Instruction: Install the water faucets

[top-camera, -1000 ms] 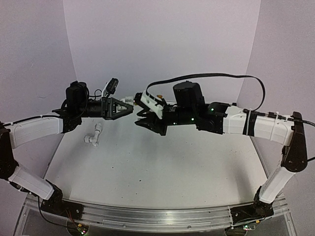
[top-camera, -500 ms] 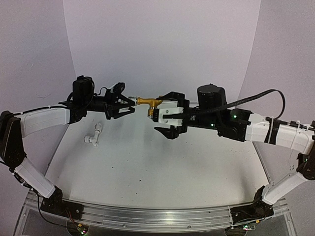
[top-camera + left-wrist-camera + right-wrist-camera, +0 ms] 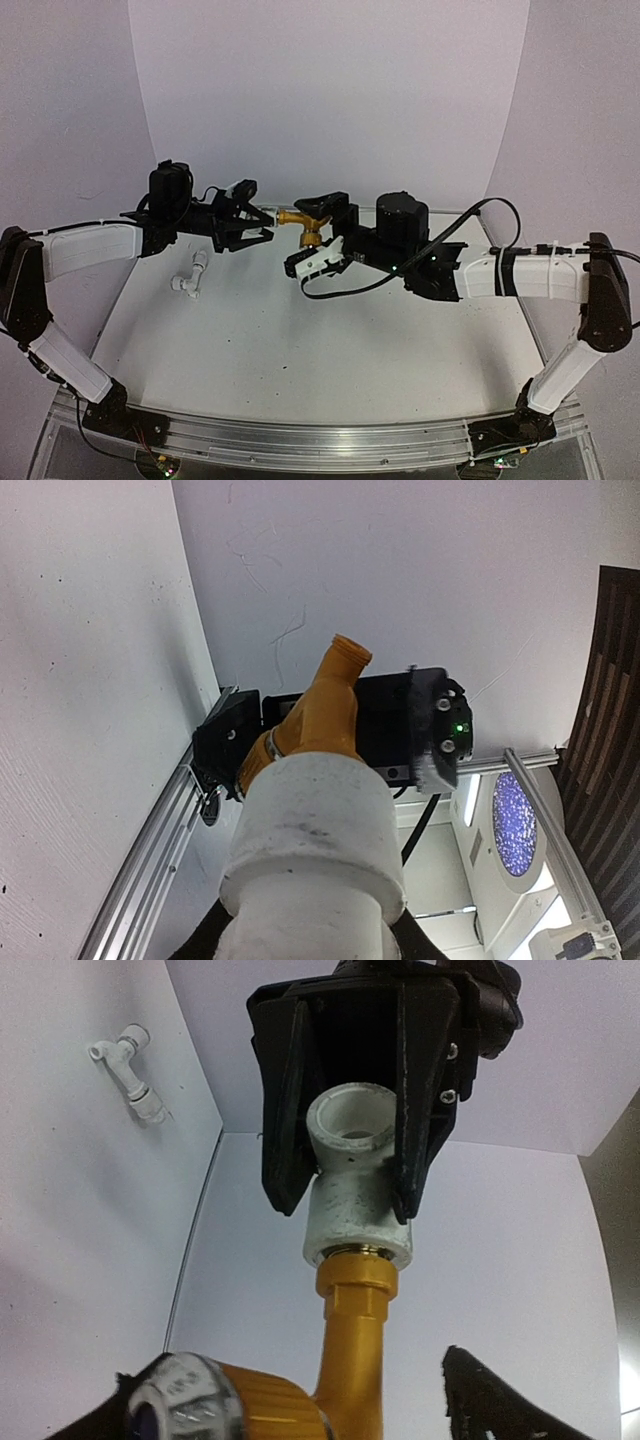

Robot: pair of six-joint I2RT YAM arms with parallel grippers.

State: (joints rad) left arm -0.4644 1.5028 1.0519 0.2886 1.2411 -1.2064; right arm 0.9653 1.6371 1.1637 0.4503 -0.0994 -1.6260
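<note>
Screwing seems the job: above the far table left fingers squeeze the white pipe fitting with the gold faucet in it, can't tell if right fingers hold it; next, twist tighter.

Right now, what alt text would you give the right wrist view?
The left gripper clamps a white pipe fitting; a yellow-gold faucet meets the fitting's lower end from below. A white pipe fitting lies apart at upper left.
</note>
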